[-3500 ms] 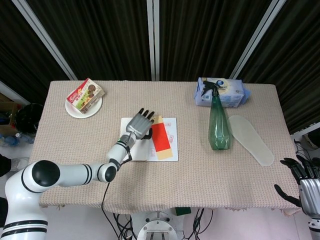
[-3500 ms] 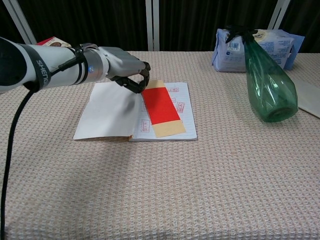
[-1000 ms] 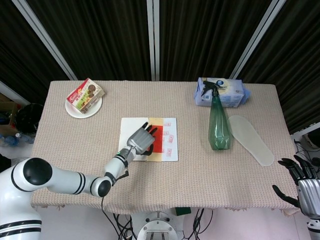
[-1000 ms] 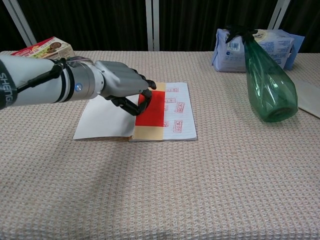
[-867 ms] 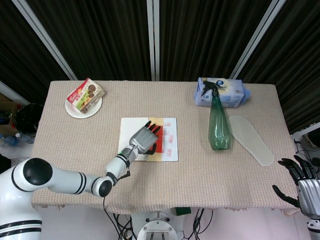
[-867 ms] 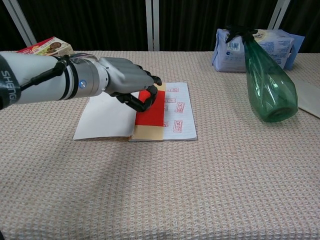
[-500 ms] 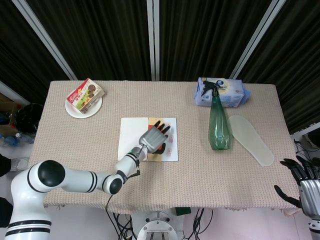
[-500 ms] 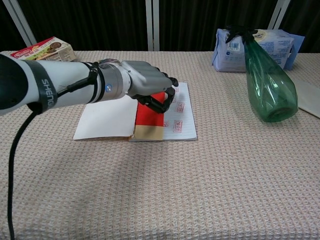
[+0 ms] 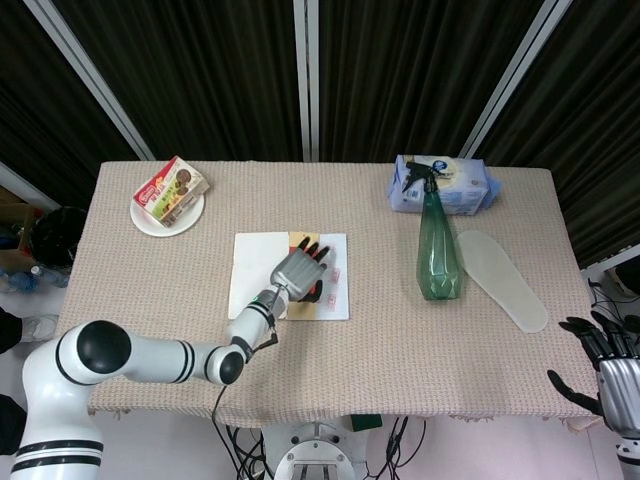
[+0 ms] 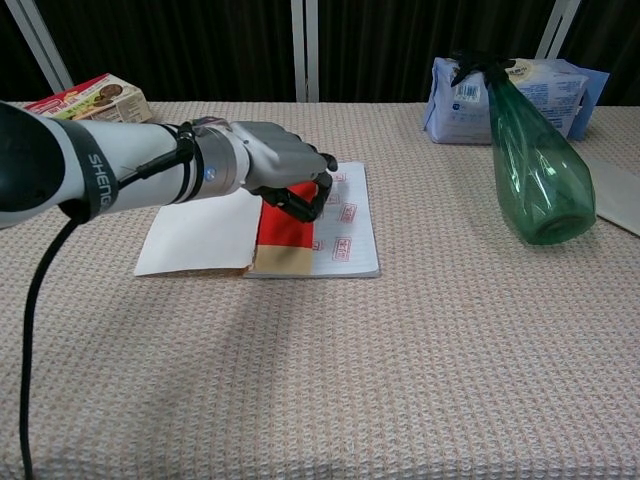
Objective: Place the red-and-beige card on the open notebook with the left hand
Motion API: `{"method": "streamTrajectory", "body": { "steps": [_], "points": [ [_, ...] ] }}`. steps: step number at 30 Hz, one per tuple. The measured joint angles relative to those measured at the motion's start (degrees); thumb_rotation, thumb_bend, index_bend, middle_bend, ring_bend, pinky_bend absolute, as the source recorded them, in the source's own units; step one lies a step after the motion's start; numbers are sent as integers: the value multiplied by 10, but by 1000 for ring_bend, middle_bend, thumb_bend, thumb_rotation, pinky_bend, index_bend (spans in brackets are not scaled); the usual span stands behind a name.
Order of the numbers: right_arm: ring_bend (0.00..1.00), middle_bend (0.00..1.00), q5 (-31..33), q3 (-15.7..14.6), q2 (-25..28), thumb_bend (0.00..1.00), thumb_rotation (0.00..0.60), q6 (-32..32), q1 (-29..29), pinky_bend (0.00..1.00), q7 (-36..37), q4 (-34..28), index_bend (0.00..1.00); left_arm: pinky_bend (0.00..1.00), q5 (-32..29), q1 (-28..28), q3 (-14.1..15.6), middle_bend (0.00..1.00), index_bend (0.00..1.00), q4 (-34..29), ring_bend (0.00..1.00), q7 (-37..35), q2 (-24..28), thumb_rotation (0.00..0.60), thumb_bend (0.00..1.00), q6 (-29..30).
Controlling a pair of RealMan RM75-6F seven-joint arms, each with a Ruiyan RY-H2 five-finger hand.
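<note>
Fingers (image 10: 305, 205) of my left hand (image 10: 275, 170) curl down onto the red-and-beige card (image 10: 283, 237), and their tips look like they press on its red part. I cannot tell if they pinch it or only push on it. The card lies flat on the open notebook (image 10: 345, 235), right by the fold in the middle, under and a bit nearer than my fingertips. Its long side runs from far to near, with the beige end near me.

My left hand is right on the card. My right hand (image 9: 608, 365) is far off at the right edge of the counter (image 10: 400, 380), fingers spread, holding nothing.

The notebook's right page has small red stamps, too tiny for me to read. My left arm has "SHEN" on it. The blue packet (image 10: 560, 85) and snack box (image 9: 170, 190) have print I cannot read.
</note>
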Motion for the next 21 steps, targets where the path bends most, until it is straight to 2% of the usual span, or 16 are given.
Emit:
{"method": "streamTrajectory", "body": {
  "steps": [6, 7, 8, 10, 11, 15, 17, 21],
  "points": [
    [99, 213, -1, 0, 3, 176, 600, 2, -1, 168, -5, -5, 265, 44, 15, 6, -6, 0, 265, -7, 0, -15, 4, 114, 607, 1],
    [99, 213, -1, 0, 3, 175, 600, 2, -1, 168, -5, -6, 265, 44, 18, 8, -7, 0, 251, -10, 0, -18, 6, 150, 603, 1],
    [99, 213, -1, 0, 4, 175, 600, 2, -1, 168, -5, -6, 265, 44, 21, 9, -8, 0, 240, -14, 0, -22, 8, 219, 601, 0],
    [99, 213, -2, 1, 4, 176, 600, 2, 0, 168, -4, -6, 265, 44, 25, 12, -11, 0, 225, -25, 0, -34, 19, 417, 601, -8],
    [100, 213, -2, 1, 4, 176, 600, 3, 0, 168, -2, -5, 265, 44, 26, 14, -14, 0, 223, -32, 0, -42, 27, 457, 601, -13],
    [100, 213, 4, 2, 7, 175, 600, -1, 1, 168, 5, -2, 265, 45, 57, 48, -32, 0, 222, -90, 0, -107, 79, 473, 581, 6],
    [100, 212, 10, 3, 11, 176, 600, -7, 3, 168, 9, -1, 265, 46, 80, 68, -37, 0, 221, -112, 0, -134, 102, 475, 513, 26],
    [99, 199, 23, 7, 22, 164, 600, -23, 9, 168, 17, 2, 265, 49, 155, 135, -34, 11, 221, -159, 0, -182, 162, 469, 232, 114]
  ]
}}
